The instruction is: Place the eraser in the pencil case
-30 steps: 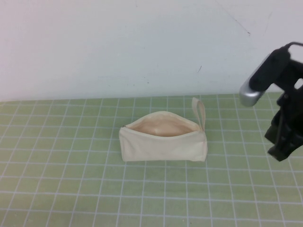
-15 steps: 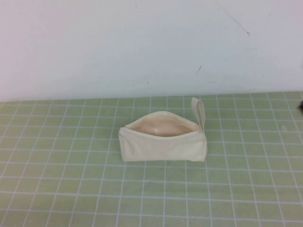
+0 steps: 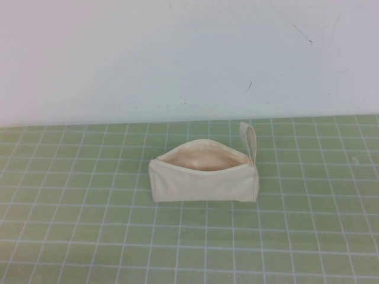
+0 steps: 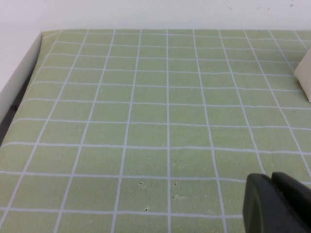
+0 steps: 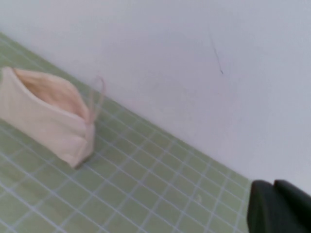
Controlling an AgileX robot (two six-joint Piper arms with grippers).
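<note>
Moved: right arm, at the high view's right edge a second ago, had left that view; pouch unshifted.
Pencil case (image 3: 203, 172): mid-mat, long axis left-right, mouth unzipped and facing up, loop strap (image 3: 249, 141) at its right end.
Eraser: I couldn't find it; pouch interior too dim to tell.
Left gripper (image 4: 277, 204): low over bare mat (image 3: 77, 236), cropped, opening unreadable.
Right gripper (image 5: 277, 208): off the pouch's strap end, cropped, opening unreadable.

Cream pencil case (image 3: 204, 177) upright mid-mat, zip gaping open, loop strap (image 3: 249, 141) at right end
</note>
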